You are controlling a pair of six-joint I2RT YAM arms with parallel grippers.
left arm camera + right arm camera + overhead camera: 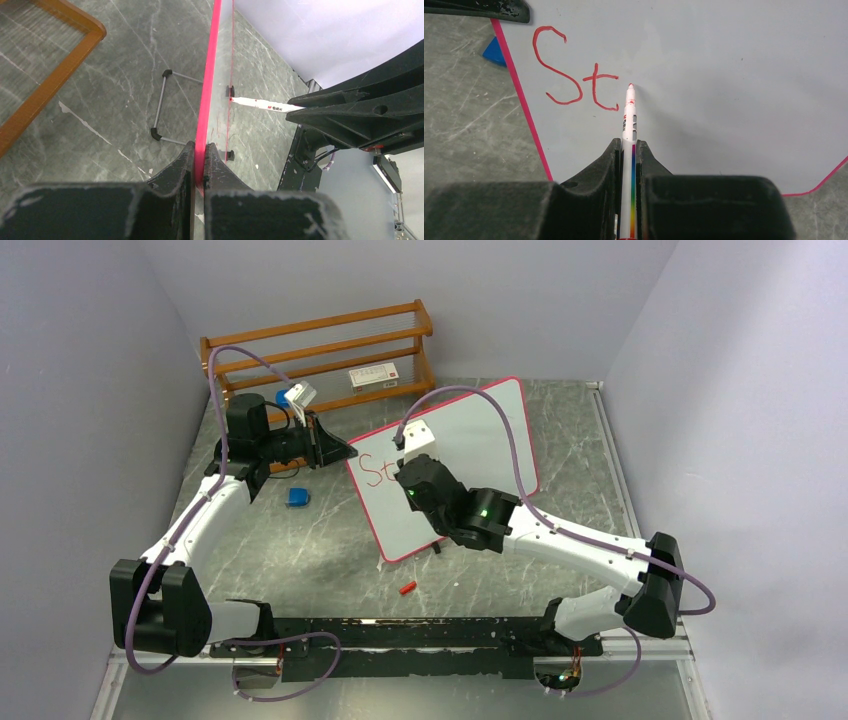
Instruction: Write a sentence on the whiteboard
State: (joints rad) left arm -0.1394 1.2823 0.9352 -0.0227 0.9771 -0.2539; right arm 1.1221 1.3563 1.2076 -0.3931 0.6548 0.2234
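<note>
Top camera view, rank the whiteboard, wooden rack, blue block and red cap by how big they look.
Tied first: whiteboard and wooden rack, about equal in span, and the rack sits farther back, so unranked.
Then: blue block.
Smallest: red cap.

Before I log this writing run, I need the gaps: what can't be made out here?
Top external: the marker tip, hidden behind the right arm; the box label, too small.
Left wrist: the sentence, since the whiteboard is edge-on.
Right wrist: the marker's tail, cut off by the bottom edge.
</note>
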